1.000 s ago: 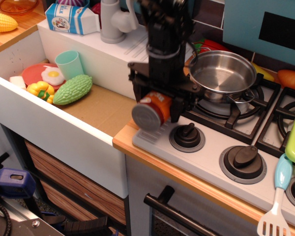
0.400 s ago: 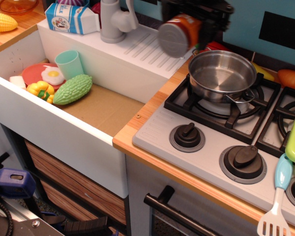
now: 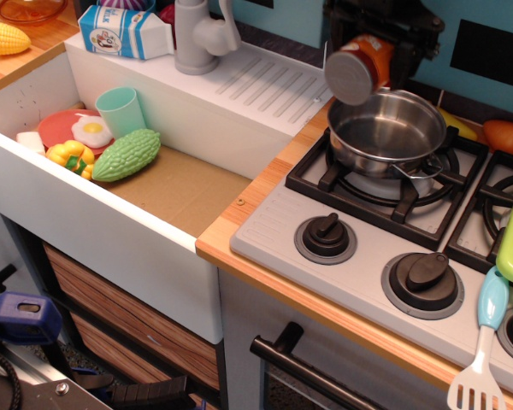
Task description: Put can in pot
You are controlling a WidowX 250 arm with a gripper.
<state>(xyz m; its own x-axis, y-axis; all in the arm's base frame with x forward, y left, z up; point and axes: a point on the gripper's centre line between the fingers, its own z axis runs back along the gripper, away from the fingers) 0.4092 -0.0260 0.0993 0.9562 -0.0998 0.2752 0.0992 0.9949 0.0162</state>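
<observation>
The can [image 3: 356, 68], orange label and grey end facing me, lies tilted on its side in my black gripper [image 3: 372, 47], which is shut on it at the top of the view. It hangs just above the far left rim of the pot [image 3: 389, 132]. The pot is a shiny steel pan sitting on the back left burner of the toy stove, its handle pointing toward the front right. The gripper's fingers are only partly hidden behind the can.
Stove knobs [image 3: 325, 237] sit in front of the pot. A sink [image 3: 179, 192] at left holds a mint-green cup [image 3: 120, 111], green gourd [image 3: 126, 155] and toy food. A milk carton [image 3: 124, 32], a faucet [image 3: 197, 34], a spatula [image 3: 483, 342] at right.
The gripper has carried the can up from the stove's front edge and then right, from beside the faucet to just above the pot's left rim. The pot has not moved.
</observation>
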